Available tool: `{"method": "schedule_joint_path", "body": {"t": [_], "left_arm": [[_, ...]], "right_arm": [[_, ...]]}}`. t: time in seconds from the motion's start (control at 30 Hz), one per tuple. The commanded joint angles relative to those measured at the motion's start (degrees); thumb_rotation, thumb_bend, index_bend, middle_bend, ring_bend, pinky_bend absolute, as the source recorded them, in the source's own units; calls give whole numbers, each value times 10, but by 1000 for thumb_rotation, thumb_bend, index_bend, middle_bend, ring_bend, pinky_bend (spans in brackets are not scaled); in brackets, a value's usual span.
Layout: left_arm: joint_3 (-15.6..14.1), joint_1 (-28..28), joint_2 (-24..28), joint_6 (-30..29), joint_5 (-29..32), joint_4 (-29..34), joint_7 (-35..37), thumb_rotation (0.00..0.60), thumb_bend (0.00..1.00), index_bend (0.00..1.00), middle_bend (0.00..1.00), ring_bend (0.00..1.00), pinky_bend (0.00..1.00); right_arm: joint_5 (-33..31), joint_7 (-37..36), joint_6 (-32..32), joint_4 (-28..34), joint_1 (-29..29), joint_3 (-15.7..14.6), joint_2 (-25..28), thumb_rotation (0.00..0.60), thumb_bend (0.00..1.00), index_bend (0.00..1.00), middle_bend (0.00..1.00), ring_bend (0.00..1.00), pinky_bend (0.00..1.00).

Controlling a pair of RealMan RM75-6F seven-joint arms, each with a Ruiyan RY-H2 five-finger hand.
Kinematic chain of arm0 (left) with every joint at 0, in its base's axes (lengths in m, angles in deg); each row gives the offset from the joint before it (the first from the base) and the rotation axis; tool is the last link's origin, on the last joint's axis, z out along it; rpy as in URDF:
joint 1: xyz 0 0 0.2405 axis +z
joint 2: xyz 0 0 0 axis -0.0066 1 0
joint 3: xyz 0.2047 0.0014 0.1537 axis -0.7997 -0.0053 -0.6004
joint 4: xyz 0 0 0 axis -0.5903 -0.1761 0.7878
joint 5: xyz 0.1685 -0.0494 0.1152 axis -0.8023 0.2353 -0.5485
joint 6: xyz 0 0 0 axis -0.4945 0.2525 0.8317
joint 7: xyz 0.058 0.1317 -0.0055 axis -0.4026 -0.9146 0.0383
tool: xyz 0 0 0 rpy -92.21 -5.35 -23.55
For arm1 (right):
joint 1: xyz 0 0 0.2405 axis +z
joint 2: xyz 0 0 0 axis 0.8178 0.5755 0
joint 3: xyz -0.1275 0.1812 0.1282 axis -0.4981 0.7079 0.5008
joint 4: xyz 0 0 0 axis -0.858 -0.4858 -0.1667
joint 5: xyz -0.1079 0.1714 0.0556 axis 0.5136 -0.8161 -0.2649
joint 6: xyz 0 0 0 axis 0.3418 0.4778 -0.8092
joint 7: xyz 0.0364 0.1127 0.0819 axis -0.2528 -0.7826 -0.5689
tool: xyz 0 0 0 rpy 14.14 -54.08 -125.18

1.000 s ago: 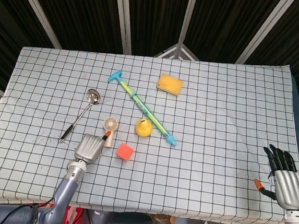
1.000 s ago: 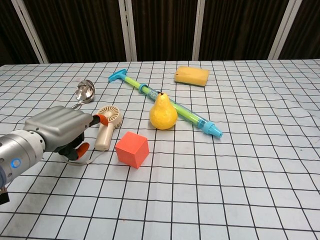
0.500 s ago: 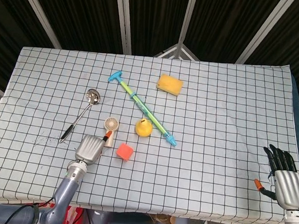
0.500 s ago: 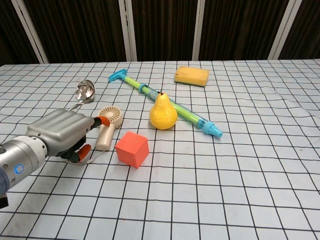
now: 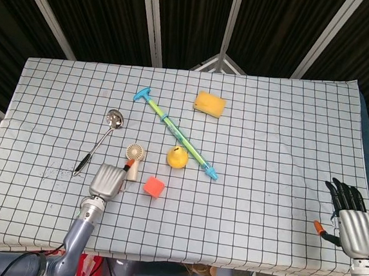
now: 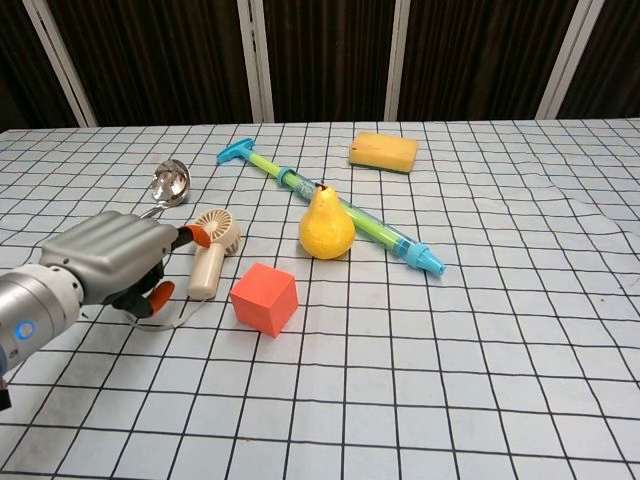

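The left robot hand (image 6: 105,262) lies knuckles-up on the checked surface (image 6: 480,320), fingers reaching the handle of the small handheld fan (image 6: 210,256) (whether they actually grip it cannot be told). A careless nudge could push the fan into the red cube (image 6: 264,298) just beside it. The right robot hand (image 5: 352,220) rests at the surface's edge, fingers extended, holding nothing.

The left hand (image 6: 105,262) is showing a ribbed silver-grey metal back, dark fingers and orange fingertips (image 6: 158,295); nearest the small cream fan (image 6: 210,252), its grey cylindrical wrist is carrying a small blue ring marking. The right hand (image 5: 350,220) is wearing the same grey shell, black fingers and an orange-tipped thumb.
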Motion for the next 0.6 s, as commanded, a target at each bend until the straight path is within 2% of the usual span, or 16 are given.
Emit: {"method": "schedule_joint_path", "body": {"t": [0.03,0.1,0.2,0.27,0.37,0.47,0.6], "left_arm": [[13,0,12,-15,-20,18,19,600,701,134,835,680,729],[18,3,24,-27,-37,35,32,600,654,100,787,634,708],[15,13,45,-46,-60,60,46,600,526,45,659,517,620],[4,24,65,-61,-82,77,59,600,442,9,519,400,491],[-19,49,99,-89,-116,101,85,600,347,0,312,238,299],[-51,85,140,-121,-151,124,125,600,267,0,148,104,141],[-98,133,192,-164,-191,135,173,600,211,0,19,9,26]], "right_arm": [[0,0,0,0,0,0,0,600,279,70,0,0,0],[0,0,0,0,0,0,0,600,279,70,0,0,0],[0,0,0,0,0,0,0,600,278,70,0,0,0],[0,0,0,0,0,0,0,600,279,70,0,0,0],[0,1,0,-1,0,0,0,600,279,70,0,0,0],[0,3,1,0,0,0,-1,600,279,70,0,0,0],[-1,7,2,0,0,1,-2,600,279,70,0,0,0]]}}
